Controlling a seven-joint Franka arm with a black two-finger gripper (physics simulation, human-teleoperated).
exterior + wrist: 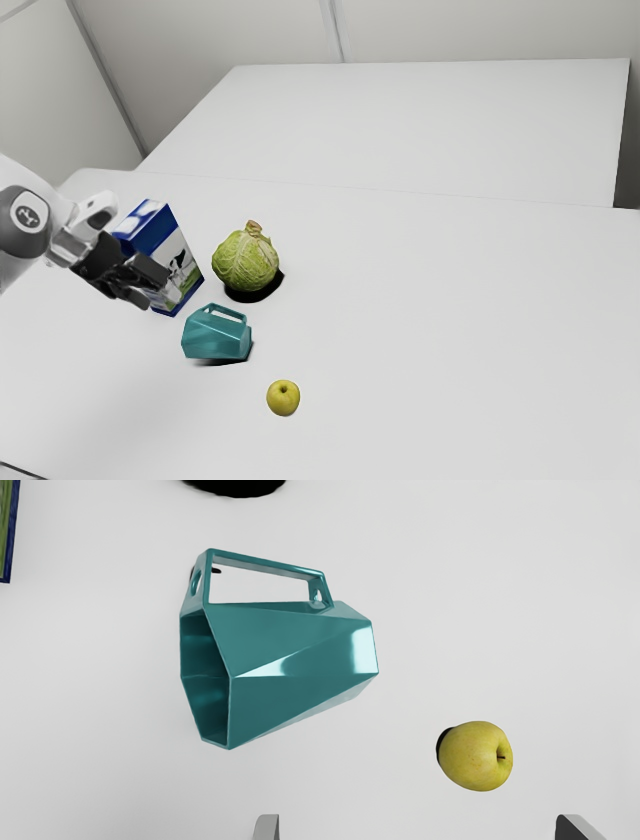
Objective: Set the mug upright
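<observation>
the table [430, 320] supports all items; the arm [22, 225] extends from the exterior view's left, its gripper [148, 286] raised and angled downward, fingers spread, nothing between them. the carton [186, 268] stands on its base near the cabbage [245, 262]. the mug [217, 336] lies sideways near both, probably stabilized by its flat facets, base end nearest the apple [283, 398].

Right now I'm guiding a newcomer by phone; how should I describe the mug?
On the white table, find the blue-and-white carton and the green cabbage beside it. In the exterior view, the mug lies on its side just below them. It alone is teal and has a handle.
</observation>
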